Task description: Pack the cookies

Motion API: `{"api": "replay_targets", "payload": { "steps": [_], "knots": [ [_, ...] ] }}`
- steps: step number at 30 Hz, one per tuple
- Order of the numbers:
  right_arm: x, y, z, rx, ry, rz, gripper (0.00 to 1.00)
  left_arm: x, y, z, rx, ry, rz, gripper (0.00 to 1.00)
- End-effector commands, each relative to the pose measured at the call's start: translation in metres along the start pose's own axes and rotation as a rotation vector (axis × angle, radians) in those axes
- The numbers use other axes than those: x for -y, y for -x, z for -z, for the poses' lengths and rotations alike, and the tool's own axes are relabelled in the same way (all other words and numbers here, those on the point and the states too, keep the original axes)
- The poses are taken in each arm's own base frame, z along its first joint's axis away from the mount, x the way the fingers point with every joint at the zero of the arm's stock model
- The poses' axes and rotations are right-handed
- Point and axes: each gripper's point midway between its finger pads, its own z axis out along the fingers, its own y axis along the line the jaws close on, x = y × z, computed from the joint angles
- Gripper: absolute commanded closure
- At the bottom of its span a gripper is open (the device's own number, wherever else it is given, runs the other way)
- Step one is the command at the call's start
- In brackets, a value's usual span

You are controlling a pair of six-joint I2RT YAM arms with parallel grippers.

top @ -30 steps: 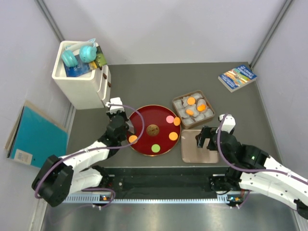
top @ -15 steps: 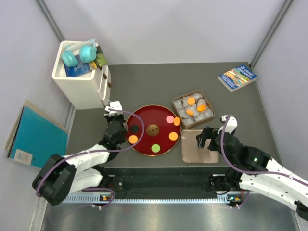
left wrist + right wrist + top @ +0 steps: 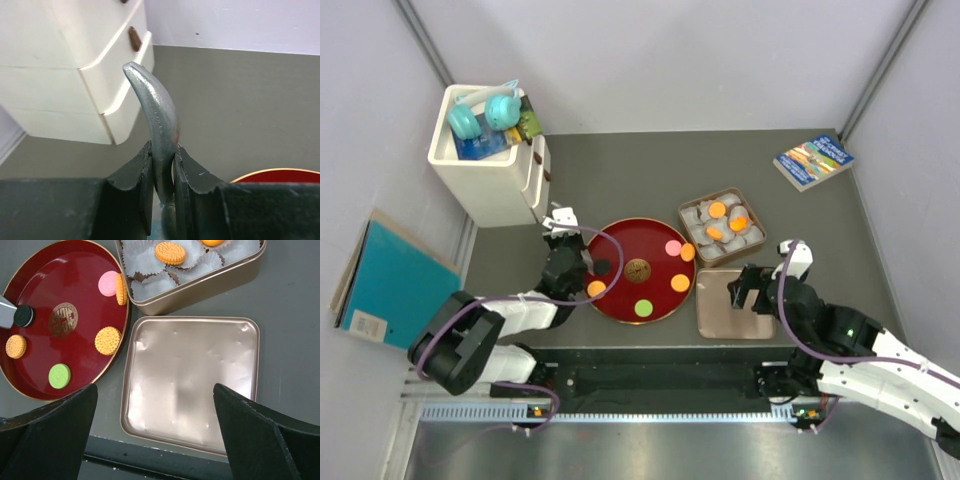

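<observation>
Loose cookies lie on the red plate: orange, green, orange, pink, and an orange one leaning at the rim. More orange cookies sit in paper cups in the gold tin. My left gripper is shut on a silver metal tool. The tool's tip rests beside a black disc on the plate's left. My right gripper hangs open above the tin's lid, with nothing between its fingers.
A white drawer unit holding teal headphones stands at the back left, close behind my left gripper. A book lies at the back right. A teal folder lies beyond the table's left edge. The lid lies right of the plate.
The left arm has shifted slightly over the plate's left edge. A black disc now shows at the tool's tip. The right arm has barely moved.
</observation>
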Motion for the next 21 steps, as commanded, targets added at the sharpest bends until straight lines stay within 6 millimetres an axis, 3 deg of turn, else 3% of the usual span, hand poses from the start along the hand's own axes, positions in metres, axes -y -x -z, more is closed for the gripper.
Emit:
{"api": "replay_targets", "payload": {
  "steps": [1,11,13,15,17,18,19,21],
  "knots": [
    [-0.003,0.007,0.002,0.027,0.014,-0.019,0.01,0.029,0.000,-0.006,-0.007,-0.126,0.055,1.00],
    [-0.003,0.007,0.000,0.023,0.008,-0.012,0.01,0.085,-0.011,-0.004,-0.045,-0.323,0.344,1.00],
    [-0.004,0.007,0.000,0.020,0.007,-0.011,0.01,0.092,-0.023,-0.001,-0.060,-0.360,0.372,1.00],
    [-0.004,0.005,-0.001,0.016,0.006,-0.008,0.01,0.098,-0.020,-0.001,-0.036,-0.382,0.437,1.00],
    [-0.005,0.004,-0.002,0.009,0.004,-0.002,0.01,0.106,-0.034,0.004,-0.058,-0.421,0.456,1.00],
    [-0.005,0.004,-0.002,0.009,0.001,0.001,0.01,0.109,-0.021,0.006,-0.003,-0.451,0.501,1.00],
    [-0.005,0.004,-0.003,0.006,0.001,0.004,0.01,0.110,-0.036,0.009,-0.023,-0.461,0.495,1.00],
    [-0.005,0.003,-0.004,0.002,-0.003,0.008,0.01,0.113,-0.038,0.012,-0.021,-0.475,0.548,1.00]
  ]
}}
